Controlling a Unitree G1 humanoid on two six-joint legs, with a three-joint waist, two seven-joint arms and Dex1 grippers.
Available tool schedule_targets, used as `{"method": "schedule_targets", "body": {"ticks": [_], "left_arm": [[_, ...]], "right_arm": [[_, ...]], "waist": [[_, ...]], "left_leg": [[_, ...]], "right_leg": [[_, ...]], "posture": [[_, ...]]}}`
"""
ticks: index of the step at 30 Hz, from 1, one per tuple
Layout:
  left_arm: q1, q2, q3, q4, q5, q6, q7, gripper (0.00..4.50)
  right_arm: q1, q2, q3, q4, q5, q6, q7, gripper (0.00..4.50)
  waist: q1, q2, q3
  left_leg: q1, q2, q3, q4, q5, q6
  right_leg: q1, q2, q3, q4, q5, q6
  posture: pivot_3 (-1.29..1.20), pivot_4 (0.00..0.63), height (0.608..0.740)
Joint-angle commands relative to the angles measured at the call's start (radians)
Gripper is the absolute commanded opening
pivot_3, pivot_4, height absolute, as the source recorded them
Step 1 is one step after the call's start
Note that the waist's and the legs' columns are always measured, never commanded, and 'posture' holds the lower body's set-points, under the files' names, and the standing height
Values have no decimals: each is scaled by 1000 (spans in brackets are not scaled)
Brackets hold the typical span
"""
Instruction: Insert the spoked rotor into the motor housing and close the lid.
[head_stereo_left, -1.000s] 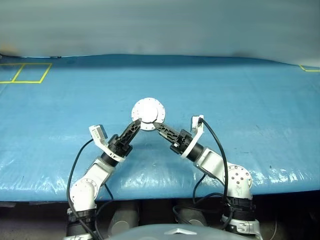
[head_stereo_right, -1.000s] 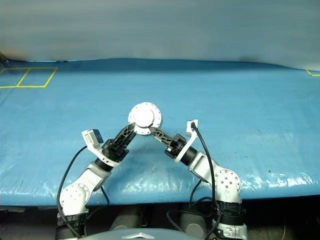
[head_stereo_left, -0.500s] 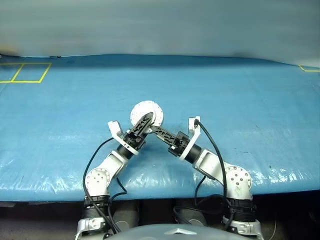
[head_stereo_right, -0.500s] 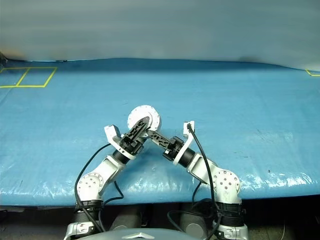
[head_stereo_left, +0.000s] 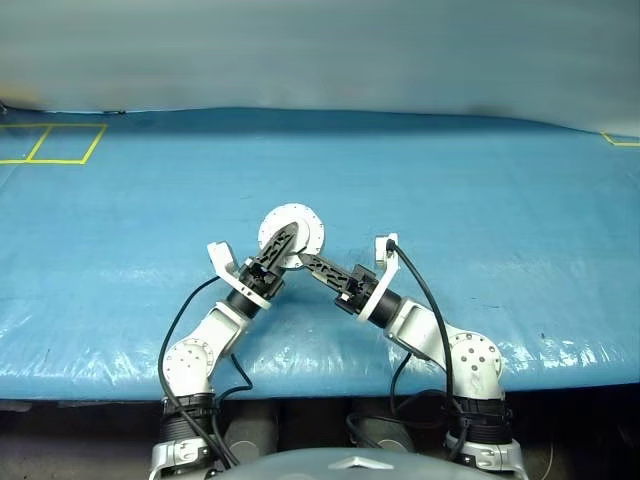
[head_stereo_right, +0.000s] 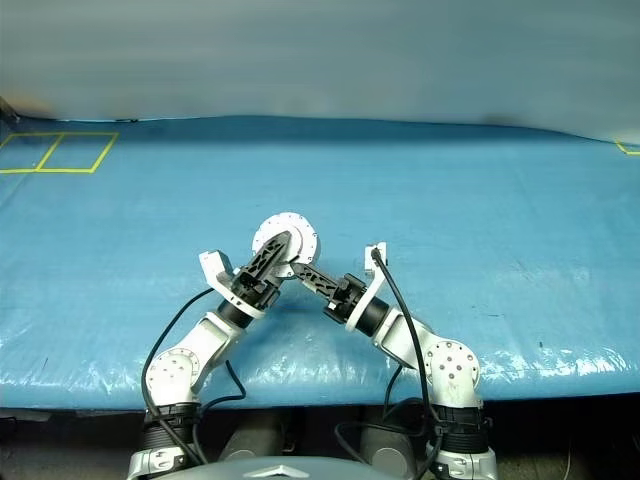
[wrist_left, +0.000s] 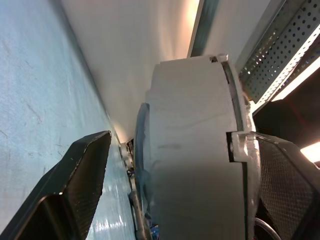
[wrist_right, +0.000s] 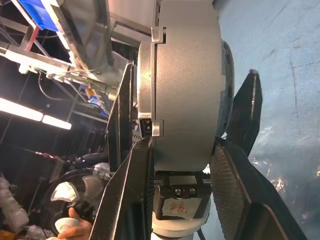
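Note:
A round silver motor housing (head_stereo_left: 304, 227) hangs above the blue table between both grippers. Its lid (head_stereo_right: 297, 233) lies flat against it, the plain silver face with the raised centre turned toward the head camera. My right gripper (head_stereo_left: 303, 261) comes in from the lower right and is shut on the housing's edge; the right wrist view has its two fingers (wrist_right: 131, 200) pressed on the grey wall (wrist_right: 187, 75). My left gripper (head_stereo_left: 284, 240) is open, astride the housing (wrist_left: 190, 150), with one finger (wrist_left: 75, 190) standing clear of it. The spoked rotor is out of view.
A blue tarp (head_stereo_left: 480, 200) covers the table, and its front edge runs just ahead of my arms. Yellow tape squares (head_stereo_left: 55, 145) lie at the far left and a yellow tape corner (head_stereo_left: 620, 139) at the far right.
My left arm swung inward and its wrist rolled; the open left gripper went from the housing's lower left edge to straddling it. The right gripper kept its hold.

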Motion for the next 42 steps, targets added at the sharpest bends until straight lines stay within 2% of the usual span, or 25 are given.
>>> {"method": "schedule_targets", "body": {"ticks": [1, 5, 9, 13, 16, 19, 22, 28, 34, 41, 42], "left_arm": [[-18, -25, -14, -40, 4, -13, -16, 3884], [-20, -19, -9, -44, 12, -25, 18, 2585], [-19, -19, 1, -55, 9, -49, 3, 2486], [-36, -22, 11, -45, 14, -66, 58, 2486], [-16, -27, -11, -84, 0, -64, 13, 2486], [-21, -32, -17, -77, 19, -68, 96, 2486], [-18, -29, -25, -83, 13, -71, 99, 2486], [-25, -30, -12, -84, 29, -101, 121, 2486], [-36, -14, 24, -85, 37, -141, 115, 2403], [-94, 34, 102, -9, 180, -264, 175, 2403], [-103, 39, 117, 8, 188, -278, 172, 2403]], "right_arm": [[-23, 9, 1, -48, 46, -11, 24, 1292], [-20, 9, 1, -48, 47, -14, 20, 1292], [-16, 12, -1, -45, 51, -19, 13, 1292], [-19, 12, 3, -38, 31, -24, -2, 1292], [-20, 27, -3, -24, 12, -47, -42, 1292], [-19, 38, -4, -23, -10, -71, -60, 1292], [-20, 54, -10, -13, -18, -87, -74, 1292], [-25, 42, 1, -10, -23, -69, -57, 3187], [-24, 36, 9, -15, -30, -73, -49, 3213], [-22, 23, 17, -28, -78, -94, -44, 3213], [-22, 12, 28, -34, -125, -110, -49, 3213]], "waist": [[-1, 0, 0], [-1, 0, 0], [0, 0, 0], [0, 0, 0], [-1, 0, 0], [-1, 0, 0], [0, 0, 0], [0, -1, 1], [-2, -1, 1], [1, -1, 1], [0, -1, 1]], "left_leg": [[0, 0, 0, 0, 0, 0], [0, 0, 0, 0, 0, 0], [0, 0, 0, 0, 0, 0], [0, 0, 0, 0, 0, 0], [0, 0, 0, 0, 0, 0], [0, 0, 0, 0, 0, 0], [0, 0, 0, 0, 0, 0], [0, 0, 0, 0, 0, 0], [0, 0, 0, 0, 0, 0], [0, 0, 0, 0, 0, 0], [0, 0, 0, 0, 0, 0]], "right_leg": [[0, 0, 0, 0, 0, 0], [0, 0, 0, 0, 0, 0], [0, 0, 0, 0, 0, 0], [0, 0, 0, 0, 0, 0], [0, 0, 0, 0, 0, 0], [0, 0, 0, 0, 0, 0], [0, 0, 0, 0, 0, 0], [0, 0, 0, 0, 0, 0], [0, 0, 0, 0, 0, 0], [0, 0, 0, 0, 0, 0], [0, 0, 0, 0, 0, 0]], "posture": [[0, 150, 740], [0, 150, 740], [0, 150, 740], [0, 150, 740], [0, 150, 740], [0, 150, 740], [0, 150, 740], [0, 150, 740], [0, 150, 740], [0, 150, 740], [0, 150, 740]]}}
